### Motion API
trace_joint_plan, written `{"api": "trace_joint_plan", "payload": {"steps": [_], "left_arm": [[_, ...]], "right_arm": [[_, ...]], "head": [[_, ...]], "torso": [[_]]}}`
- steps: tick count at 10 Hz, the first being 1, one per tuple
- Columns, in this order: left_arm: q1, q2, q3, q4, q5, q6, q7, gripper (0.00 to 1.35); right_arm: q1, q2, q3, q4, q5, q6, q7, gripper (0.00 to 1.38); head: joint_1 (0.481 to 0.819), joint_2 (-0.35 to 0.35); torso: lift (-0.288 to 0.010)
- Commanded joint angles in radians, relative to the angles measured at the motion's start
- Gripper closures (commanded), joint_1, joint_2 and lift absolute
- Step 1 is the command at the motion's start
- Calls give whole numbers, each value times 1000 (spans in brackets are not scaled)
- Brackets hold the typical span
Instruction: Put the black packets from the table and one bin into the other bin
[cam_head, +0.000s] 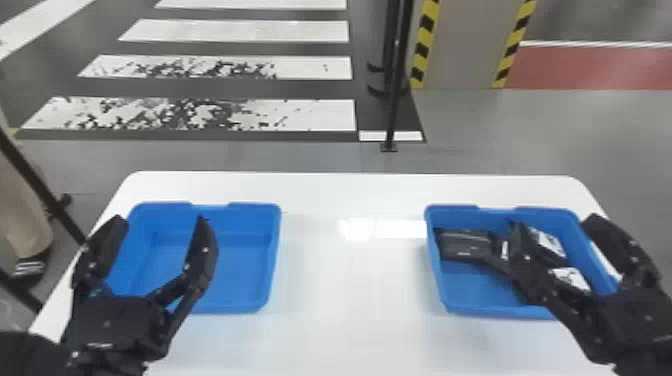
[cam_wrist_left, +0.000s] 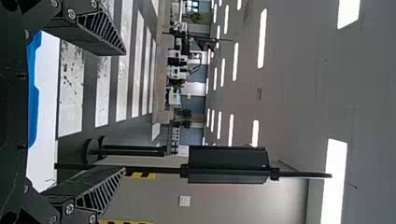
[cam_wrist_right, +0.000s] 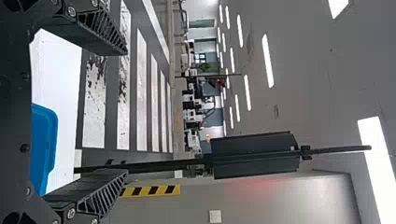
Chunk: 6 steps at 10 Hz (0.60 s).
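Note:
In the head view my left gripper (cam_head: 159, 232) is held open over the left blue bin (cam_head: 235, 265), whose visible floor is bare. My right gripper (cam_head: 555, 232) stands open over the right blue bin (cam_head: 457, 306), nothing between its fingers. That bin holds several black packets: one (cam_head: 465, 244) at its left back, one with a white label (cam_head: 550, 245) behind the gripper's inner finger, and another white-labelled one (cam_head: 571, 278) partly covered by that finger. In the wrist views, the left gripper (cam_wrist_left: 125, 111) and right gripper (cam_wrist_right: 127, 111) both have widely parted fingers.
Between the two bins lies the white table (cam_head: 350, 280), with its rounded far edge beyond them. A black post (cam_head: 393, 100) rises from the floor behind the table. Black bars (cam_head: 40, 187) and a person's leg are past the table's left side.

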Motion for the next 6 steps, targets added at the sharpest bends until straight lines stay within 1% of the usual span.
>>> {"api": "trace_joint_plan", "payload": {"steps": [1, 6], "left_arm": [[-1, 0, -2, 0, 0, 0, 0, 163], [-10, 0, -6, 0, 2, 0, 0, 163]], "right_arm": [[2, 0, 1, -1, -4, 0, -1, 128], [2, -3, 13, -8, -10, 0, -7, 127]], "head": [[695, -3], [695, 1]], "torso": [[-110], [-110]]}}
